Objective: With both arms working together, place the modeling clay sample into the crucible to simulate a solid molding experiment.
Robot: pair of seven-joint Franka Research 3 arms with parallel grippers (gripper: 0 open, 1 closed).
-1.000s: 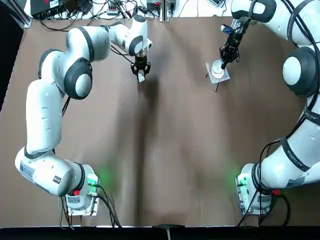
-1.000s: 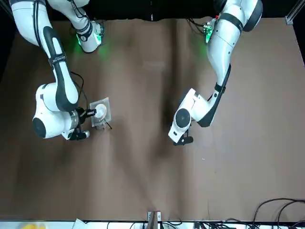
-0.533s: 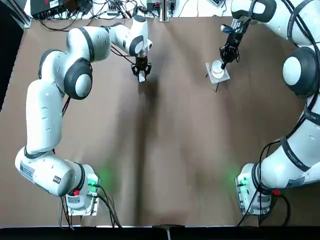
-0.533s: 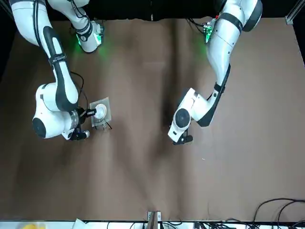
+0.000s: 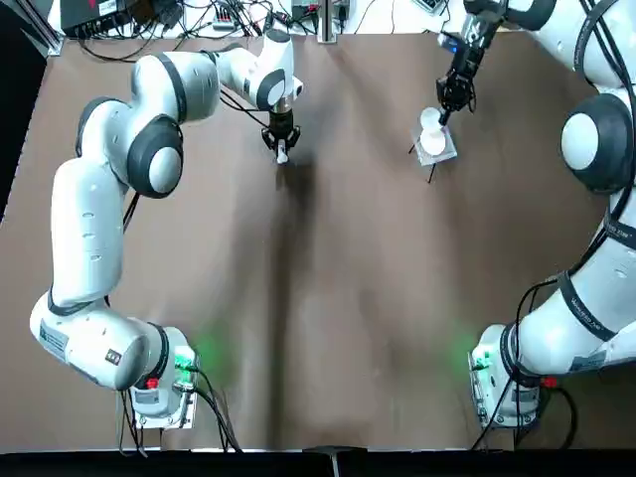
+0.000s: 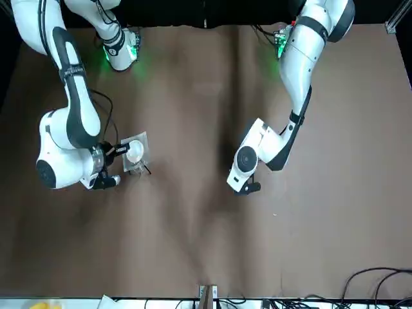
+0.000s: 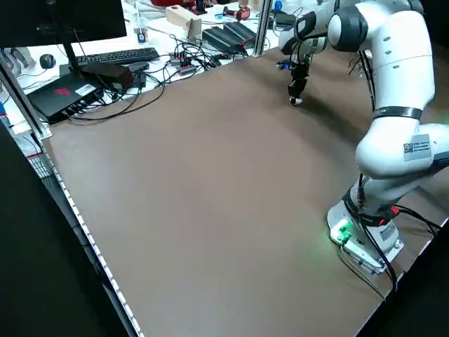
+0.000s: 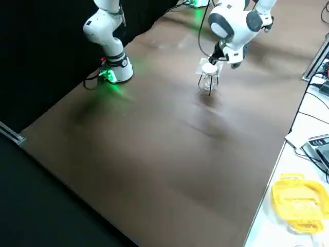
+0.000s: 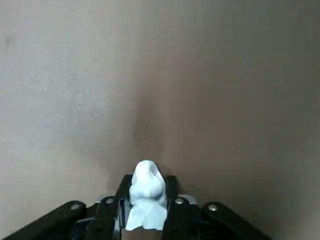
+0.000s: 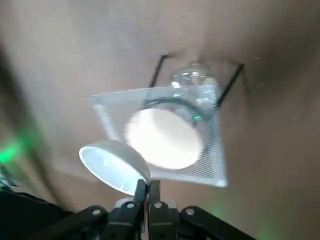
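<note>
The crucible (image 10: 115, 165) is a small white cup, held by its rim in my shut right gripper (image 10: 146, 187) and tilted just above a square grey mesh stand (image 10: 210, 150) that has a white disc at its centre. In the top view the crucible (image 5: 430, 120) hangs over the stand's (image 5: 438, 150) far edge, at the far right of the table. My left gripper (image 5: 281, 147) is shut on the whitish modeling clay sample (image 9: 146, 192), at the far middle-left, low over the brown table. The two grippers are well apart.
Cables, a keyboard (image 7: 116, 55) and electronics line the table's far edge. The arm bases with green lights (image 5: 184, 363) (image 5: 484, 360) stand at the near corners. A yellow object (image 8: 298, 198) lies on a side bench.
My right gripper has lifted the crucible off the mesh stand's centre and drawn it toward the far edge. The left gripper with the clay has barely shifted.
</note>
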